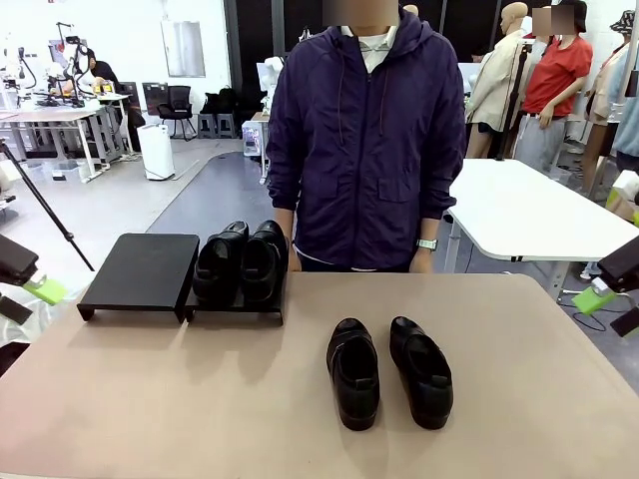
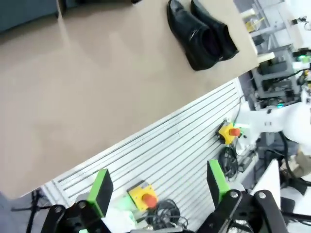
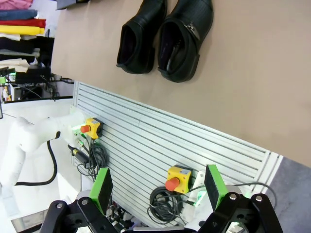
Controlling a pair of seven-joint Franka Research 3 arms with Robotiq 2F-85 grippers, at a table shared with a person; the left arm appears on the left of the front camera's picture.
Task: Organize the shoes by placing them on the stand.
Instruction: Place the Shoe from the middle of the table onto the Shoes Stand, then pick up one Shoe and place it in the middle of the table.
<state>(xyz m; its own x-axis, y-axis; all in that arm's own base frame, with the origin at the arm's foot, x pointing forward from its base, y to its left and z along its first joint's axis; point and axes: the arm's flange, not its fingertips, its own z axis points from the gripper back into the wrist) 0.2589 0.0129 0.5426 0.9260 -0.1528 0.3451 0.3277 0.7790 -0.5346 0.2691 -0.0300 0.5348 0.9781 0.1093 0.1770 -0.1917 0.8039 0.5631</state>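
Note:
Two black glossy shoes (image 1: 353,372) (image 1: 421,371) lie side by side on the tan table, right of centre, toes away from me. Another pair of shoes (image 1: 240,261) rests on the right panel of the low black stand (image 1: 140,269); its left panel is bare. My left gripper (image 1: 35,289) hangs open off the table's left edge, and my right gripper (image 1: 596,296) hangs open off the right edge. The left wrist view has the open left gripper (image 2: 159,189) low and the loose pair (image 2: 201,34) far off. From the open right gripper (image 3: 158,187), the same pair (image 3: 165,36) appears at the top.
A person in a purple jacket (image 1: 364,140) stands at the table's far edge behind the stand. Below the table's near side is a slatted white panel (image 3: 160,141) with yellow emergency-stop boxes (image 3: 177,177) and cables. A white table (image 1: 529,205) stands at the back right.

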